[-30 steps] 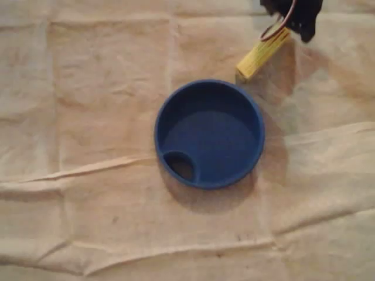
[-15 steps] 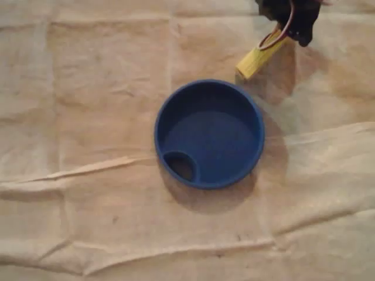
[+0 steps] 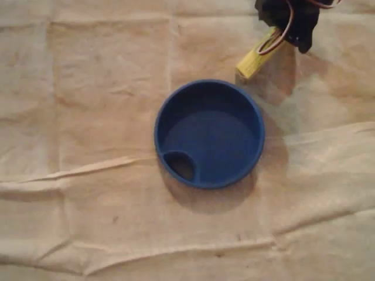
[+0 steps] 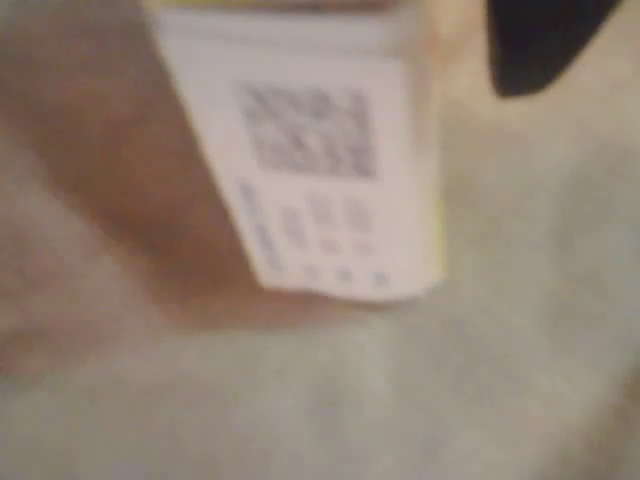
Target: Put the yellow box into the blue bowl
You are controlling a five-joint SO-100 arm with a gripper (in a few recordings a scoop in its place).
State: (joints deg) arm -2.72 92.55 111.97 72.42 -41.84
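Observation:
The yellow box (image 3: 253,61) lies slanted on the cloth just beyond the upper right rim of the blue bowl (image 3: 209,133), which holds nothing. My black gripper (image 3: 282,30) hangs over the box's far end and hides it. The box's near end rests on the cloth. In the wrist view the box's white label face (image 4: 310,150) with a printed code is very close and blurred. One dark finger (image 4: 540,40) stands to its right with a strip of cloth showing between them. The jaws look open around the box.
A wrinkled beige cloth (image 3: 88,117) covers the whole table, with raised folds running across below the bowl. A brown wire (image 3: 284,32) loops from the arm over the box. There is wide free room left of and below the bowl.
The gripper has moved down and to the left along the box, covering more of its far end. The box's near end and the bowl have stayed where they were.

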